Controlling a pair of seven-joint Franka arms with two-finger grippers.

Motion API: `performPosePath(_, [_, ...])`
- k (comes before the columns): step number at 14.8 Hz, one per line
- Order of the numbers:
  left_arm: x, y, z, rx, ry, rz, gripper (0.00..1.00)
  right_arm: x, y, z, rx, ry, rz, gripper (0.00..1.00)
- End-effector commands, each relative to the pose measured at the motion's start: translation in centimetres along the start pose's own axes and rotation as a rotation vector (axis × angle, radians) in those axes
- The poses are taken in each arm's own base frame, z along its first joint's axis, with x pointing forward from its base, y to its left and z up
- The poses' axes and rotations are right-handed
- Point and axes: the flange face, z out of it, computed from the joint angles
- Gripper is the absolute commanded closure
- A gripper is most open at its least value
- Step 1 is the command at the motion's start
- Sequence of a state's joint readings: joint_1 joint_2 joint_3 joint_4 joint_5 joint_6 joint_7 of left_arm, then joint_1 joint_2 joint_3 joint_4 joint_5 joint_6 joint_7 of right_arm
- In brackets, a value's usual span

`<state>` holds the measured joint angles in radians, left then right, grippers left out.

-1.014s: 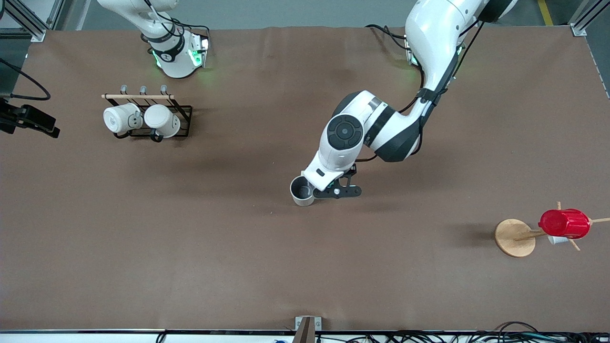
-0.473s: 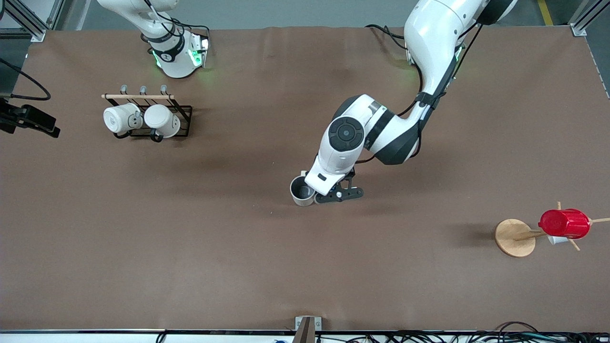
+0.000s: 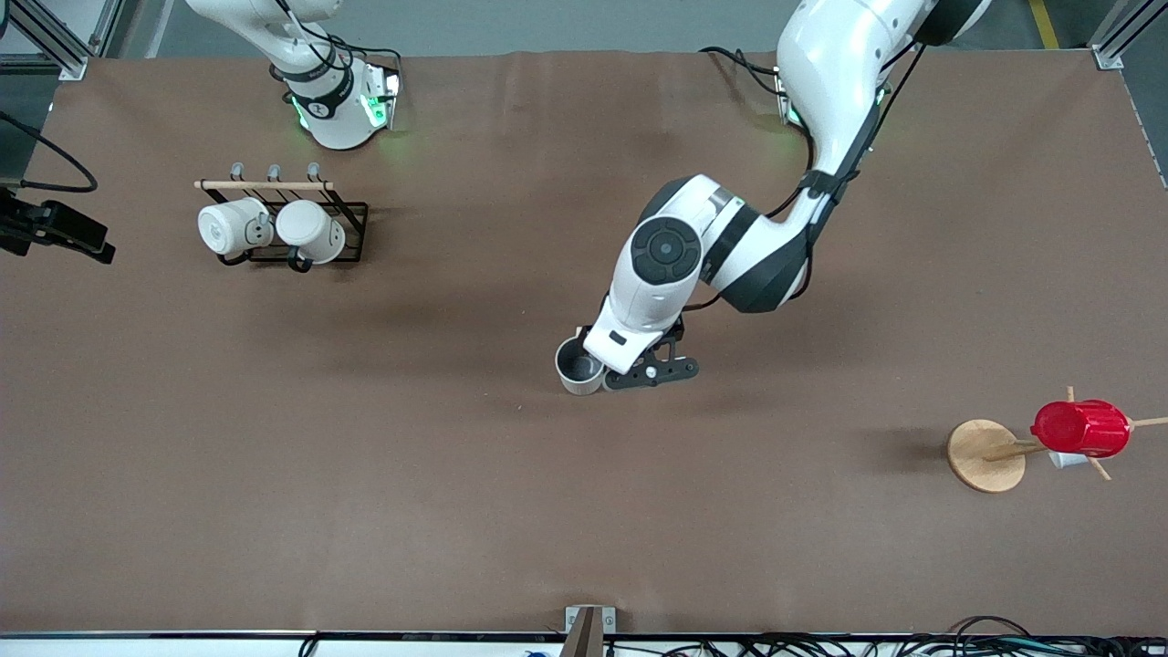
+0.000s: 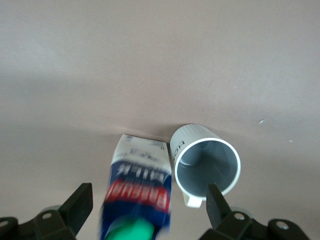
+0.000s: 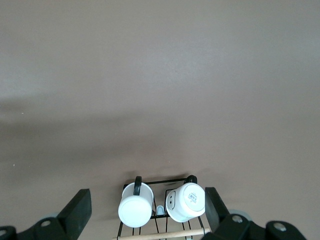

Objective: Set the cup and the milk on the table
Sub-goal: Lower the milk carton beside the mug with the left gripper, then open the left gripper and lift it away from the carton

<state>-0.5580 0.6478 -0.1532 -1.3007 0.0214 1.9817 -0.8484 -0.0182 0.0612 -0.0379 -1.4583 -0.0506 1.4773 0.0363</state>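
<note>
The cup [image 3: 578, 365] stands upright on the brown table [image 3: 365, 474] at its middle, dark grey inside. In the left wrist view the cup [image 4: 206, 162] stands beside the milk [image 4: 137, 192], a blue-and-white carton with a red label and green cap, upright on the table [image 4: 150, 60]. My left gripper [image 4: 147, 207] is open just above the milk, with one finger [image 4: 79, 204] well clear on each side of it. In the front view the left hand [image 3: 639, 319] hides the milk. My right gripper [image 5: 147, 210] is open and empty, high over the mug rack.
A black wire rack [image 3: 351, 212] with two white mugs [image 5: 161, 202] stands near the right arm's base. A wooden stand [image 3: 984, 454] holding a red cup [image 3: 1081, 427] is toward the left arm's end. The black device [image 3: 55, 230] at the right arm's end is my right gripper.
The left hand has shifted slightly over the cup and milk. The cup has not moved.
</note>
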Motion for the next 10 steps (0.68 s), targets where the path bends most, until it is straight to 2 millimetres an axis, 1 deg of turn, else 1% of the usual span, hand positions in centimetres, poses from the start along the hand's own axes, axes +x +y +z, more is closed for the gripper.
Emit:
performPosePath(1, [0.8, -4.1, -8.4, 0.035, 0.033, -0.035, 0.0, -0.5, 0.2, -0.1, 0.023, -0.003, -0.003, 0.0])
performPosePath(2, [1.0, -5.6, -11.3, 0.042, 0.039, -0.022, 0.0, -0.5, 0.2, -0.1, 0.023, -0.003, -0.003, 0.0])
performPosePath(3, [1.6, -7.7, -14.2, 0.045, 0.058, -0.018, 0.0, -0.5, 0.3, -0.1, 0.022, -0.003, -0.002, 0.0])
performPosePath(4, [2.8, -10.8, -17.5, 0.059, 0.105, -0.02, 0.0, -0.5, 0.3, -0.1, 0.022, -0.002, -0.002, 0.0])
performPosePath(5, [3.4, -13.3, -20.2, 0.08, 0.141, 0.016, 0.0, -0.5, 0.3, -0.1, 0.022, -0.002, -0.002, 0.0])
performPosePath(7, [3.5, -17.7, -23.9, 0.117, 0.12, 0.112, 0.0, -0.5, 0.3, -0.1, 0.022, -0.002, -0.002, 0.0])
performPosePath(9, [4.0, -22.6, -26.4, 0.14, 0.086, 0.163, 0.0, -0.5, 0.4, -0.1, 0.022, -0.002, -0.001, 0.0])
performPosePath(10, [4.0, -25.0, -27.6, 0.148, 0.081, 0.217, 0.0, -0.5, 0.4, -0.1, 0.022, -0.002, -0.001, 0.0])
